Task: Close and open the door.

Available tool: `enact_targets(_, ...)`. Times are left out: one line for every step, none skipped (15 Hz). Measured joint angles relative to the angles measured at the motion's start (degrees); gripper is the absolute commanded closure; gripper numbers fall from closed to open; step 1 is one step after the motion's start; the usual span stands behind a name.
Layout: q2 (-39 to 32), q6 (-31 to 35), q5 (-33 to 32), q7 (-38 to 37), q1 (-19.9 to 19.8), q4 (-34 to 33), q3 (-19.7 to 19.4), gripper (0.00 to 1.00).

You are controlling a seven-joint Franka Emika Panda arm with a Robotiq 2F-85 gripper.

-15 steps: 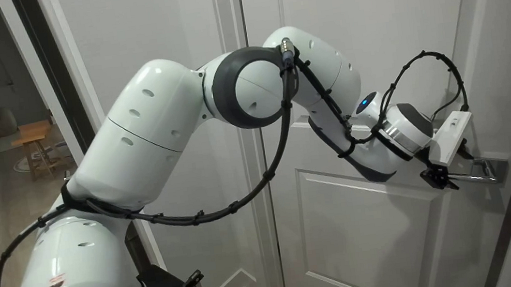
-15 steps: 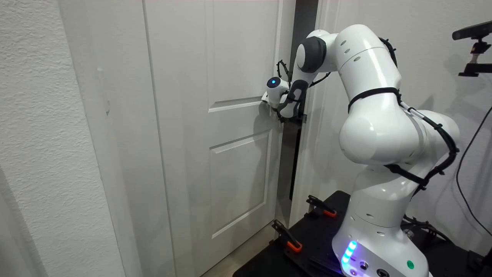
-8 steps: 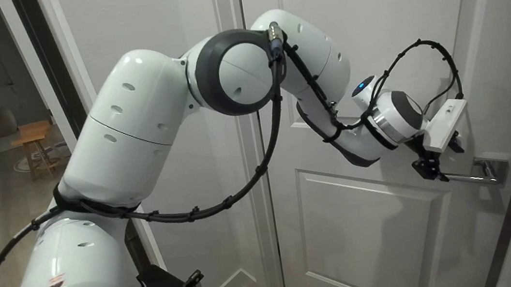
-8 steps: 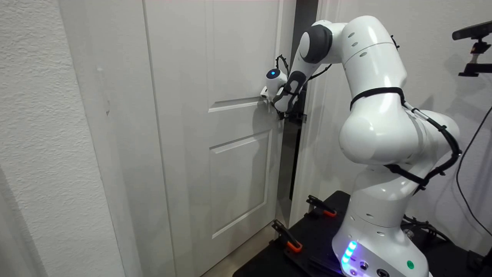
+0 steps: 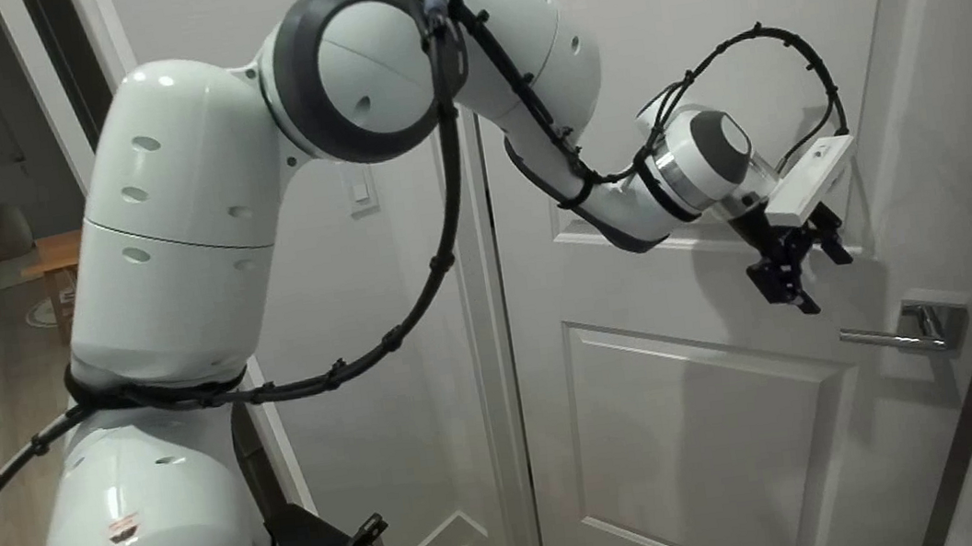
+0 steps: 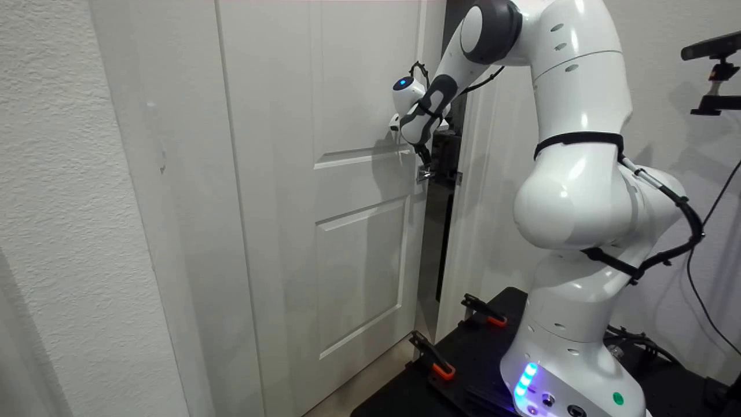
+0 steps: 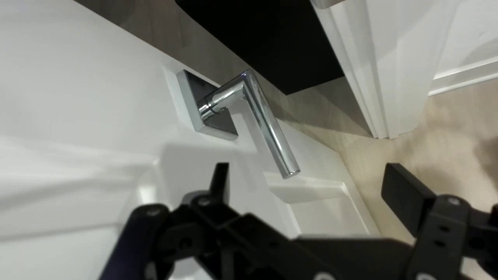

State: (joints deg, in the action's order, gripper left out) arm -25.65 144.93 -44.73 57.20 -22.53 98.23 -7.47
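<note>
While the door (image 6: 359, 266) stands ajar, a gap showing between its free edge and the frame (image 6: 468, 231), the gripper (image 7: 309, 173) hangs above the handle (image 7: 268, 123), near the handle's tip but apart from it, jaws spread wide. Handle sits close to that same door edge, pointing away from it, roughly level. Two clamps (image 6: 433, 354) (image 6: 485, 308) sit along the door-facing edge of the worktop (image 6: 483, 359); arm base (image 6: 570, 365) stands on it.

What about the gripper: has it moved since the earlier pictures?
Yes: in an exterior view, the gripper has moved up and picture-left, away from the lever handle.
</note>
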Motion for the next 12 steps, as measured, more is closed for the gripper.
enact_targets(1.74, -2.43, 1.12, 1.21, 0.63, 0.91, 0.00, 0.00)
enact_targets(3.42, -4.73, 2.19, 2.44, 1.23, 1.77, 0.00, 0.00)
enact_targets(5.10, -6.95, 3.33, 3.71, 1.82, 2.65, -0.01, 0.00)
enact_targets(6.78, -9.01, 4.38, 4.89, 2.39, 3.53, 0.00, 0.00)
enact_targets(8.42, -10.96, 5.39, 5.97, 2.92, 4.38, -0.01, 0.00)
enact_targets(10.00, -12.78, 6.23, 6.95, 3.42, 5.20, -0.02, 0.00)
enact_targets(11.52, -14.54, 6.99, 7.82, 3.90, 5.94, -0.02, 0.00)
enact_targets(12.96, -16.21, 7.71, 8.50, 4.38, 6.64, -0.06, 0.00)
enact_targets(14.28, -17.71, 8.26, 9.13, 4.78, 7.24, -0.07, 0.00)
enact_targets(15.57, -19.19, 8.76, 9.70, 5.18, 7.85, -0.10, 0.00)
enact_targets(16.71, -20.67, 9.52, 10.43, 5.53, 8.35, -0.11, 0.00)
enact_targets(17.77, -22.05, 10.36, 11.38, 5.84, 8.77, -0.14, 0.00)
